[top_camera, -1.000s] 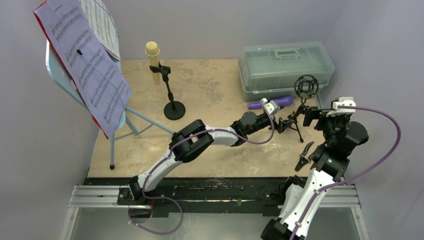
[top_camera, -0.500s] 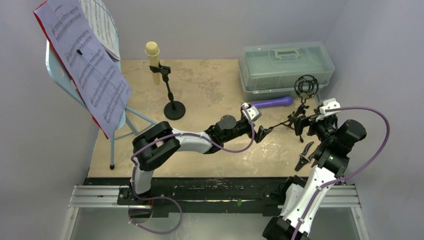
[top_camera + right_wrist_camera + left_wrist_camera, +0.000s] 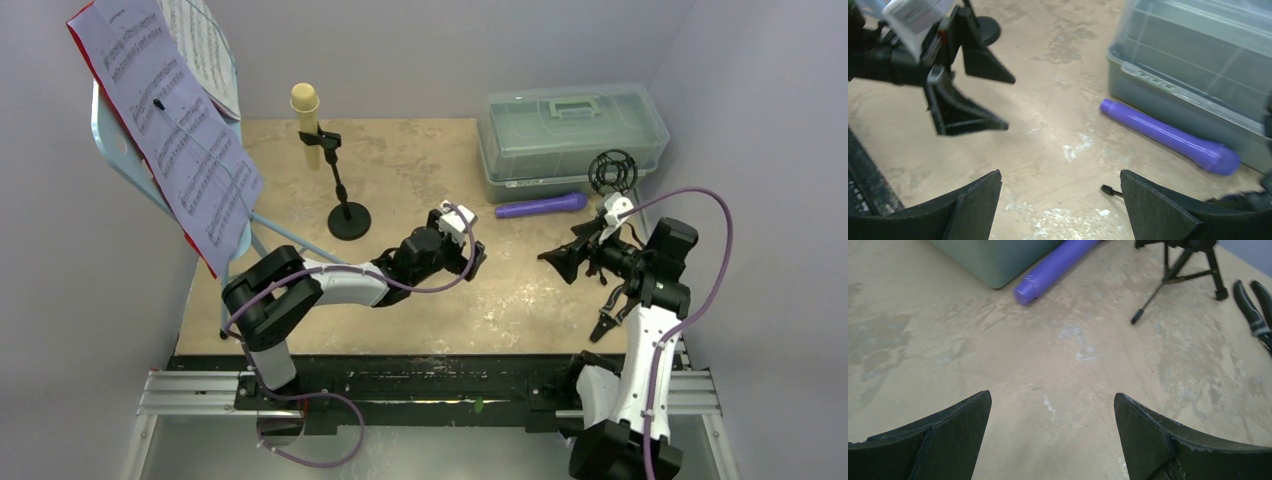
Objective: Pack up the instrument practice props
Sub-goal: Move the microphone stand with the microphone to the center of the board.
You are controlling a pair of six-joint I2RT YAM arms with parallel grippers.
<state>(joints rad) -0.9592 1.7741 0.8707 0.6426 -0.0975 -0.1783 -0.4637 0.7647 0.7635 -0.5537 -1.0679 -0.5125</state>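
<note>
A translucent grey-green plastic box [image 3: 570, 135] with a moulded handle [image 3: 575, 105] on its lid sat closed at the upper right of the overhead view, on the mottled beige tabletop [image 3: 420, 170]. Small black pliers [image 3: 605, 322] lay at lower right, apart from the box.

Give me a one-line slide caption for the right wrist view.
Open right gripper faces the open left gripper; purple microphone lies beside the grey-green box.

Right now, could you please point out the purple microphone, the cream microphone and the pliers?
purple microphone [image 3: 541, 206]: top view, middle of body.
cream microphone [image 3: 309, 120]: top view, just below its head.
pliers [image 3: 1252, 315]: left wrist view, one handle.
</note>
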